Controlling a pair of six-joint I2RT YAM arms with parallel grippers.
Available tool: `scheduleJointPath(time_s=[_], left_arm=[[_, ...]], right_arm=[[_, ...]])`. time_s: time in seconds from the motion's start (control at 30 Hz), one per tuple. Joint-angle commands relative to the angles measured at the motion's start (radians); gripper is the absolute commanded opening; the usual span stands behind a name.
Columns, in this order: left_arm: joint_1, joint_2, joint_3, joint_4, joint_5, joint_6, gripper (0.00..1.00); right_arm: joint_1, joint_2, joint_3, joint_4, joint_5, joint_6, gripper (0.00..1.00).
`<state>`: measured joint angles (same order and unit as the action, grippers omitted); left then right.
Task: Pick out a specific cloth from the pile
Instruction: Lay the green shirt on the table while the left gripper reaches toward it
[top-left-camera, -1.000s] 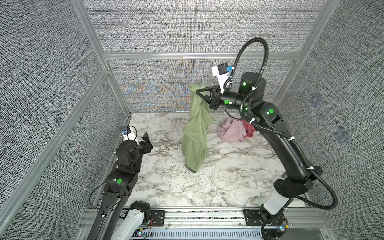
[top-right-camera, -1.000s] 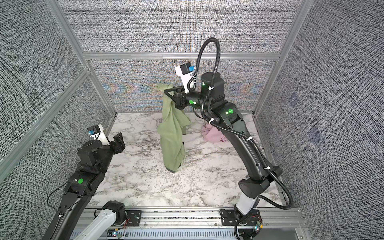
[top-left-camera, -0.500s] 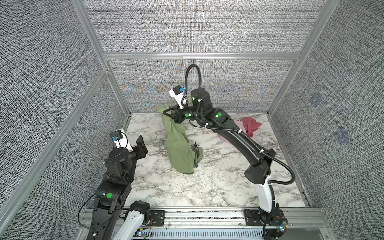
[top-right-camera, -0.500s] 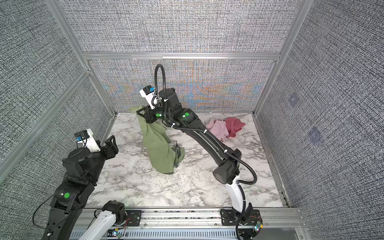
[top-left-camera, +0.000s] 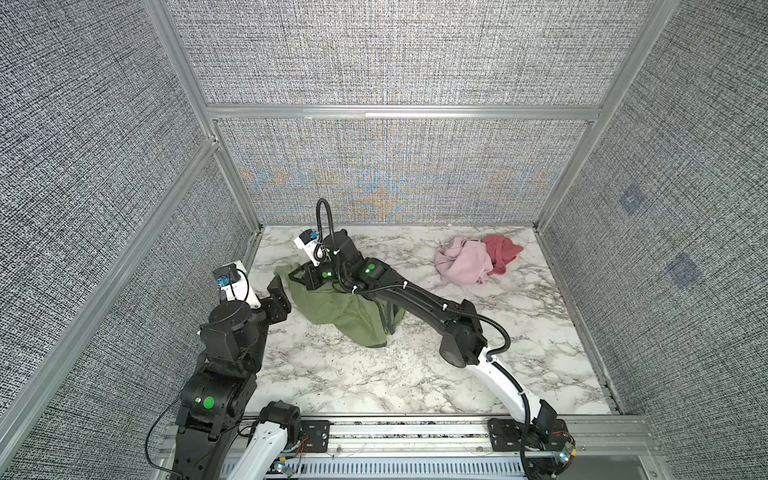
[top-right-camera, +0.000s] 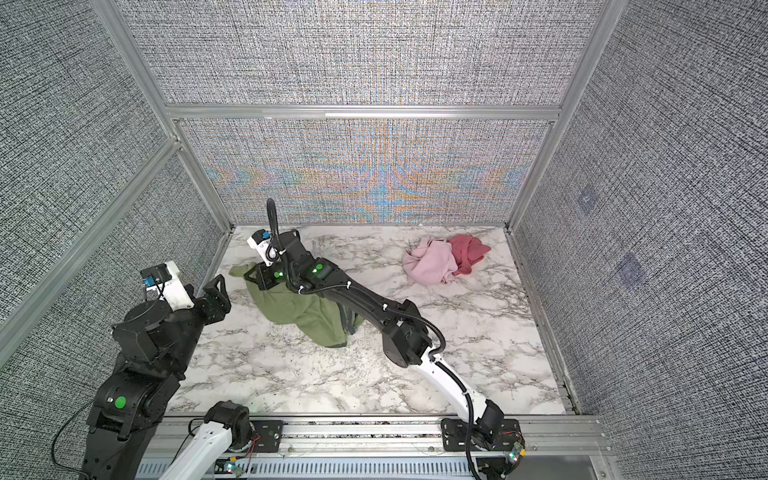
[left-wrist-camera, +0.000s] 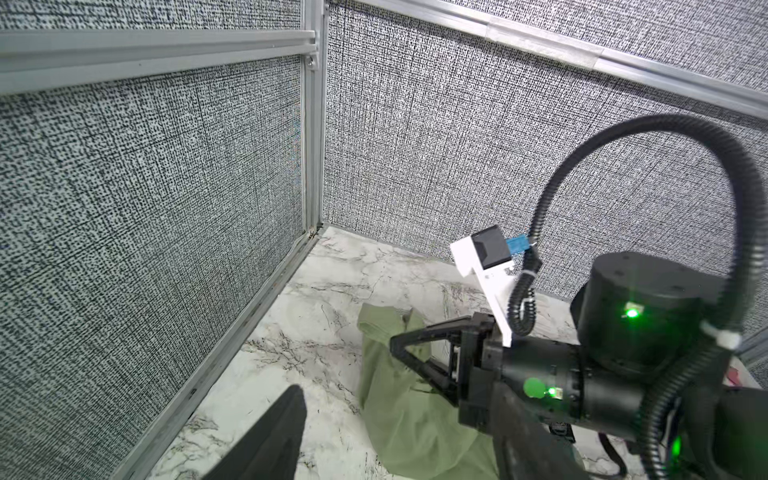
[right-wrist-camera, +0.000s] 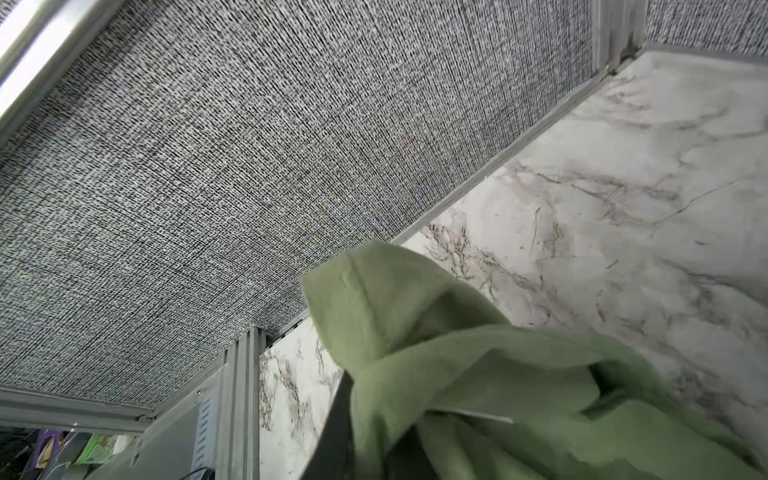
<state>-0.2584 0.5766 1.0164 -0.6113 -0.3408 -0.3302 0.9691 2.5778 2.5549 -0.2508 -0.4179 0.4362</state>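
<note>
The cloth (top-left-camera: 345, 309) (top-right-camera: 299, 309), olive-green, lies heaped on the marble table at the left, with a grey-blue edge at its near-right side. My right gripper (top-left-camera: 290, 274) (top-right-camera: 246, 275) reaches across low over the table and is shut on the cloth's far-left corner. In the left wrist view its fingers meet at a point (left-wrist-camera: 394, 340) on the cloth (left-wrist-camera: 399, 415). In the right wrist view the cloth (right-wrist-camera: 457, 353) drapes over both fingers. My left gripper (top-left-camera: 279, 299) (top-right-camera: 215, 296) stands open and empty just left of the cloth. What is left of the pile, pale pink (top-left-camera: 465, 266) and rose-red (top-left-camera: 503, 251), sits far right.
Grey fabric walls on aluminium posts (top-left-camera: 232, 174) enclose the table. The left wall's base rail (left-wrist-camera: 232, 357) runs close beside the cloth and both grippers. My right arm's forearm (top-left-camera: 419, 303) lies low across the table's middle. A metal rail (top-left-camera: 395, 432) runs along the front.
My right arm swung left and came down. The cloth, which hung in the air, now lies heaped on the table at the left. My left arm shifted back a little.
</note>
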Motion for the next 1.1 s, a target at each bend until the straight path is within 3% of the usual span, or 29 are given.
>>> scheduleJointPath(time_s=[0.0,0.07,0.2,0.4,0.7,0.83,1.07], left_arm=[[0.002,0.008,-0.007,0.011,0.013,-0.006,0.72],[0.002,0.011,-0.014,0.024,0.027,-0.010,0.72],[0.002,0.027,-0.032,0.045,0.061,-0.013,0.72],[0.002,0.095,-0.057,0.073,0.131,0.001,0.72],[-0.013,0.199,-0.158,0.246,0.304,-0.014,0.66],[-0.092,0.229,-0.260,0.357,0.315,-0.075,0.65],[-0.356,0.430,-0.304,0.485,0.215,-0.107,0.65]], right_arm=[[0.007,-0.004,-0.028,0.067,0.008,0.026,0.35],[0.009,-0.030,-0.094,0.087,0.013,0.023,0.48],[0.008,-0.151,-0.303,0.164,0.060,-0.011,0.62],[-0.004,-0.346,-0.617,0.271,0.136,-0.042,0.69],[-0.075,-0.688,-1.174,0.482,0.213,0.009,0.70],[-0.131,-0.871,-1.403,0.496,0.259,0.026,0.70],[-0.227,-1.156,-1.713,0.473,0.344,0.035,0.70]])
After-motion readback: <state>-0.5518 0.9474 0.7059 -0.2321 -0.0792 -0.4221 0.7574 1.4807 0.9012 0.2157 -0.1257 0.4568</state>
